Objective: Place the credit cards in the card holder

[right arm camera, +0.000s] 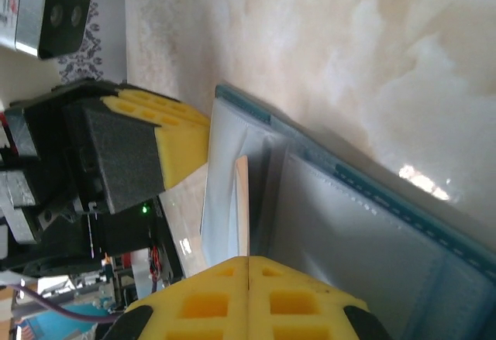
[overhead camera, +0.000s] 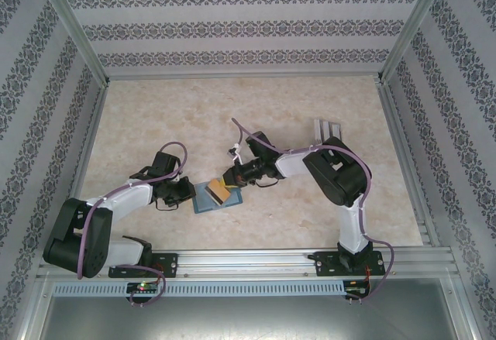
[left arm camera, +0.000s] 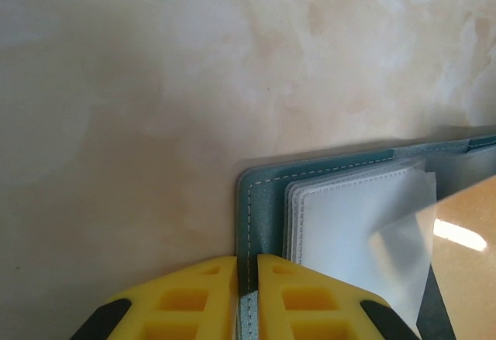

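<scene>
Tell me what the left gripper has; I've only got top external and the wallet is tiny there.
Observer: Left wrist view: the left gripper is shut on the teal cover edge of the card holder.
Operator: Right one?
Observer: Right wrist view: the right gripper is shut on a thin card, seen edge-on, pointing at the holder's pale leaves.

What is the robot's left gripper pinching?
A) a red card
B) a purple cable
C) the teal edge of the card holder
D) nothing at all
C: in the left wrist view, the left gripper is closed on the stitched teal cover edge of the card holder, which runs straight into the gap between its yellow tips.
</scene>
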`<move>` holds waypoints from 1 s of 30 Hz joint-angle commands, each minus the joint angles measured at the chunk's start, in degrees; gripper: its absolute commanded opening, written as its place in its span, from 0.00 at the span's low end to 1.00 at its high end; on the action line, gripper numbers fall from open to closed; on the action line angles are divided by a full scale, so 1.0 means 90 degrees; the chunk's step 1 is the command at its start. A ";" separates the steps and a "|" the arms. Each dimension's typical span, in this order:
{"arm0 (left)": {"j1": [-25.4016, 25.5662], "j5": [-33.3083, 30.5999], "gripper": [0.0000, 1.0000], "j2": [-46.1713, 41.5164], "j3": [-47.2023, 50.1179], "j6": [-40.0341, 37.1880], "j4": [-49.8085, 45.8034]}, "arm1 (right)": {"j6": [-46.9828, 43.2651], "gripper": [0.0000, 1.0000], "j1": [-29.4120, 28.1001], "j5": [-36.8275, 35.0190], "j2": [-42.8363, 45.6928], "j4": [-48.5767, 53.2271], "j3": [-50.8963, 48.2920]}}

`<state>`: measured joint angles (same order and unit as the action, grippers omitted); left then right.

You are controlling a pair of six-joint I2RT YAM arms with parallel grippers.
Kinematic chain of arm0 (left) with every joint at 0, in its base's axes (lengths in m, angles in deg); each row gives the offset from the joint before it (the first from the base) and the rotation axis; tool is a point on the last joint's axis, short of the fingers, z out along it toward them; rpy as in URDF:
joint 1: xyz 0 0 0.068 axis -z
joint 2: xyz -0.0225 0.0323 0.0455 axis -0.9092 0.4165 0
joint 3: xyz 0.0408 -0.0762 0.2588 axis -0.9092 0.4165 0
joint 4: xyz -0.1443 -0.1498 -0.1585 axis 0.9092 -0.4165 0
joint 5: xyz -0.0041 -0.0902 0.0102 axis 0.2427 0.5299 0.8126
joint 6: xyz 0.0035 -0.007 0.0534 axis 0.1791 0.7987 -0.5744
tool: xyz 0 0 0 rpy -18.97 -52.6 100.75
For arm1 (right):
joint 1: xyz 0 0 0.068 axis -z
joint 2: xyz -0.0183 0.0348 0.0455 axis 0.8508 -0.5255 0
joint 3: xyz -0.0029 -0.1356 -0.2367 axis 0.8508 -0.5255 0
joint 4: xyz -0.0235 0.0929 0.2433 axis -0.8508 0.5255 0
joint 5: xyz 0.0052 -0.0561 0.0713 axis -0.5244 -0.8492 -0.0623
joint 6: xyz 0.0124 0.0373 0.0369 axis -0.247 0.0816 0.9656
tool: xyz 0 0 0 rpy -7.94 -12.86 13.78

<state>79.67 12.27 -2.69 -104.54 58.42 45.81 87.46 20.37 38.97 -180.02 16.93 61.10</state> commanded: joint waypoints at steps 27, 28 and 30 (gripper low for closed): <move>0.0212 -0.0384 0.09 0.0273 0.0259 -0.0028 -0.0165 | 0.3000 0.03 -0.1201 -0.3078 0.0029 -0.3664 -0.1667; 0.0216 -0.0353 0.09 0.0255 0.0283 -0.0019 -0.0132 | 0.3094 0.02 -0.1228 -0.3101 -0.0043 -0.3879 -0.1690; 0.0219 -0.0340 0.09 0.0224 0.0307 -0.0019 -0.0096 | 0.3177 0.00 -0.1290 -0.3214 -0.0159 -0.4111 -0.1703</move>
<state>80.02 11.61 -3.09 -104.59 58.46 45.81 113.16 9.83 14.53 -179.15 -14.68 46.89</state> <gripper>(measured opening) 0.095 0.055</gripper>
